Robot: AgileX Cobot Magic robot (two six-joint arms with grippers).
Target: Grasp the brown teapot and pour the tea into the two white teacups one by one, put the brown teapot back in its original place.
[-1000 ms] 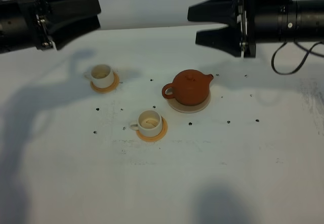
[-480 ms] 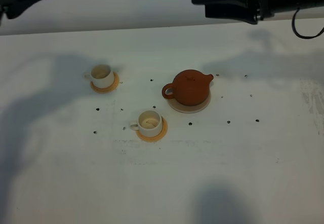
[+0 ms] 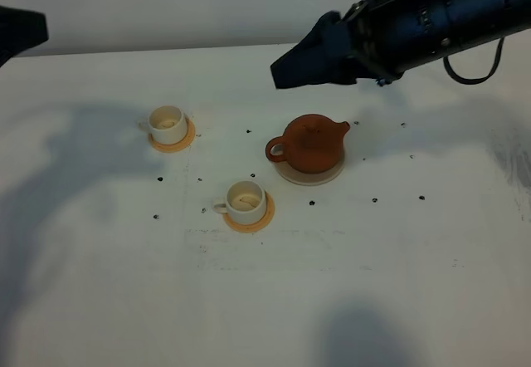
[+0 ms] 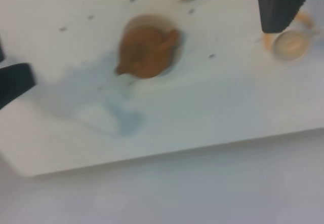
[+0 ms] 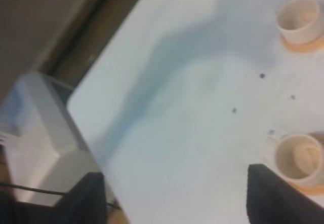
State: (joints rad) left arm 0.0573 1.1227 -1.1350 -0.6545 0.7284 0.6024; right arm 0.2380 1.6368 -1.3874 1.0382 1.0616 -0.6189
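Since the brown teapot (image 3: 314, 144) sits untouched on its cream disc (image 3: 312, 178), I'd say we're at the reach-and-grab stage, and the right gripper (image 3: 286, 70) looks like the one going for it.

If it were me, I'd line up on the loop handle (image 3: 275, 148), which points at the left arm's side, with the spout facing the other way. Come down slowly and get the jaws either side of the handle, then squeeze firmly. It's a round clay pot, so a grip on the belly would probably slip or spin. Lift it straight up and level so the knobbed lid stays on.

The pour needs care too. The two white cups, the near one (image 3: 246, 201) and the far one (image 3: 168, 123), are tiny and only rest on orange coasters (image 3: 251, 223), so a bump would shove them.

Right now the right gripper hangs above and behind the teapot, clearly apart from it and touching nothing. Its fingers (image 5: 271, 196) are about half open with nothing between them. In the wrist view I only see table (image 3: 373, 284) and cups in the gap, no teapot.

The left gripper (image 3: 21, 33) is way off at the far left corner, also about half open and empty. The teapot is well apart from it.
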